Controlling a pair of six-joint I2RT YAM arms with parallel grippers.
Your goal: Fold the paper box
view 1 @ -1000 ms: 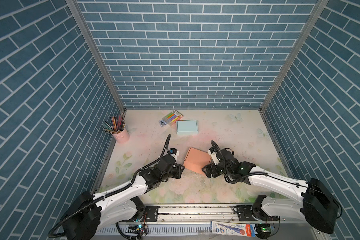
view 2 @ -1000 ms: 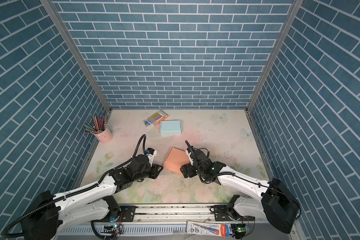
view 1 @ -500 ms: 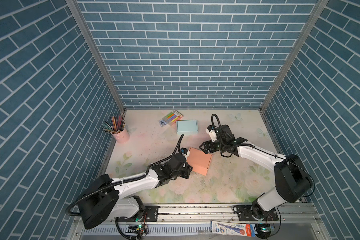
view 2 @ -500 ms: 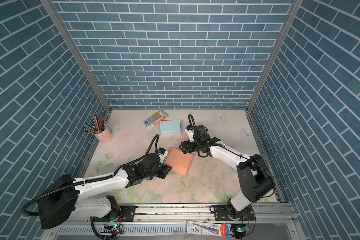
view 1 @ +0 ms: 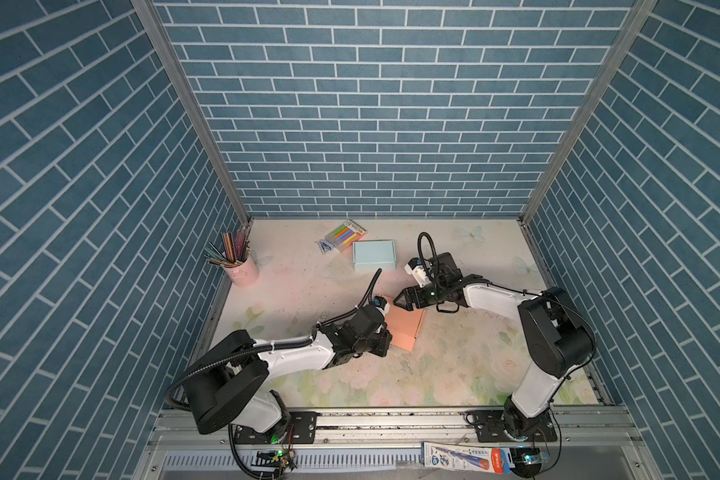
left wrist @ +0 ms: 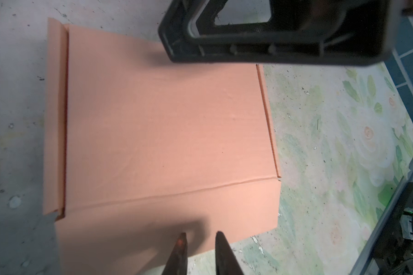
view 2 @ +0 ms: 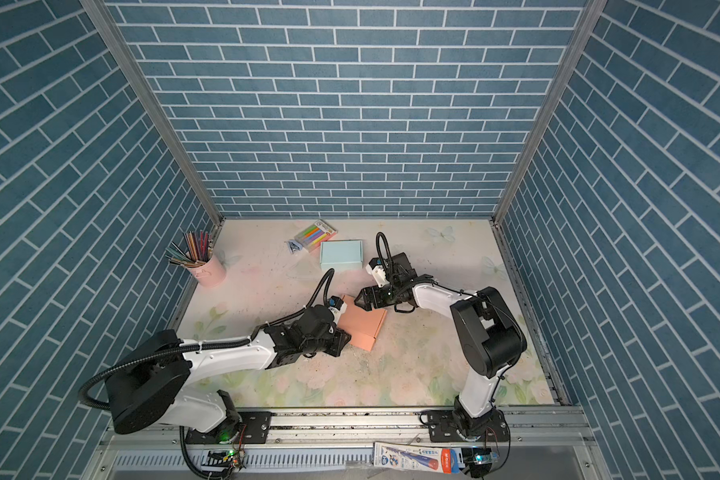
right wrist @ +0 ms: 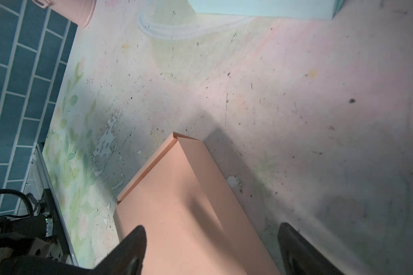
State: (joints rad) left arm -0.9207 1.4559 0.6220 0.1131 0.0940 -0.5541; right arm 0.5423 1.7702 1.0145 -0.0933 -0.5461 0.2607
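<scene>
My left claw point(left wrist: 199, 240), narrowly parted, hovers over the salmon-pink flat cardboard box point(left wrist: 165, 123); my right claw point(right wrist: 211, 235) gapes wide astride its edge.

Floral table point(view 1: 453, 374); orange box point(view 1: 407, 329); blue box point(view 1: 374, 255)

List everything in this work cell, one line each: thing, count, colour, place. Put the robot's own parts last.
paper box: one, salmon orange, in the middle
second box: one, pale blue, behind the paper box
marker pack: one, multicoloured, at the back beside the second box
small item: one, blue, beside the marker pack; too small to identify
cup: one, pink, back left, holding coloured pencils
packet: one, blue and red, on the front rail
table: one, pale floral
walls: three, blue brick
left hand: one, black, jaws slightly apart, at the paper box's front-left side
right hand: one, black, jaws wide open, over the paper box's back corner
</scene>
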